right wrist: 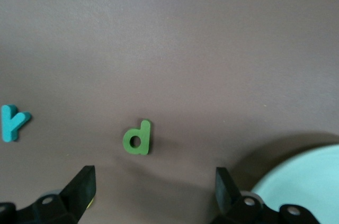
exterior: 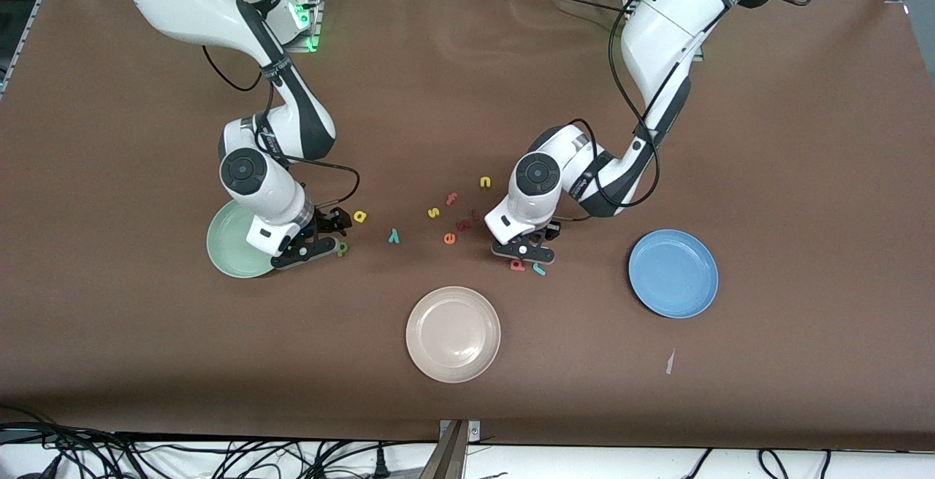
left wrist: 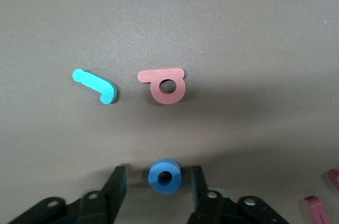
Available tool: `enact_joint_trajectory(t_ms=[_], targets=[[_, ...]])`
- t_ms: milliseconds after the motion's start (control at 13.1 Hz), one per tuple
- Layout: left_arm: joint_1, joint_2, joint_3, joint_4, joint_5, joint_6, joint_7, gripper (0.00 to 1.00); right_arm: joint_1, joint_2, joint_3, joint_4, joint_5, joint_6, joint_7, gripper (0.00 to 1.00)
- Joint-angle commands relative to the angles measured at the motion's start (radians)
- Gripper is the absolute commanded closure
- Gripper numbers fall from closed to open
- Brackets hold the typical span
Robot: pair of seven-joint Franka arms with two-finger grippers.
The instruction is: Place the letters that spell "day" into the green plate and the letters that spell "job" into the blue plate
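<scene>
Nothing is delivered yet: the green plate [exterior: 226,245] is empty, and so is the blue plate [exterior: 673,273]. My right gripper [right wrist: 152,176] hangs low over the table, just beside the green plate's rim. Its jaws are wide apart and hold nothing, and the "d" [right wrist: 137,138] lies just in front of them. The "a" [exterior: 359,216] and "y" [exterior: 394,236] lie near, toward the middle.

My left gripper [exterior: 524,251] is down at the table. One finger stands on each side of the "o" [left wrist: 165,176], with a small gap, so no grip yet. The "b" [left wrist: 165,85] and "j" [left wrist: 96,85] lie near the "o", so I would lift straight up. From there to the blue plate the table is bare.
</scene>
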Motion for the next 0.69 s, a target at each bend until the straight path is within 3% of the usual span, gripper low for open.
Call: enact_joint_trajectory(t_ms=[0,153,306,612], targets=[[-0.006,0.004,0.004,0.003,0.033,0.01,-0.015,0.87,-0.006,0.031,0.009,0.002,-0.012,0.055,-0.025,0.0],[-0.003,-0.005,0.002,0.003,0.033,0.006,-0.015,1.0,-0.006,0.036,0.01,0.005,-0.007,0.058,-0.023,0.0],[0.004,-0.036,0.002,0.001,0.033,-0.031,-0.007,1.0,-0.006,0.048,0.01,0.008,-0.003,0.065,-0.01,0.0],[0.076,-0.137,0.004,0.008,0.041,-0.29,0.016,1.0,-0.005,0.069,0.01,0.008,0.0,0.091,0.02,0.04]])
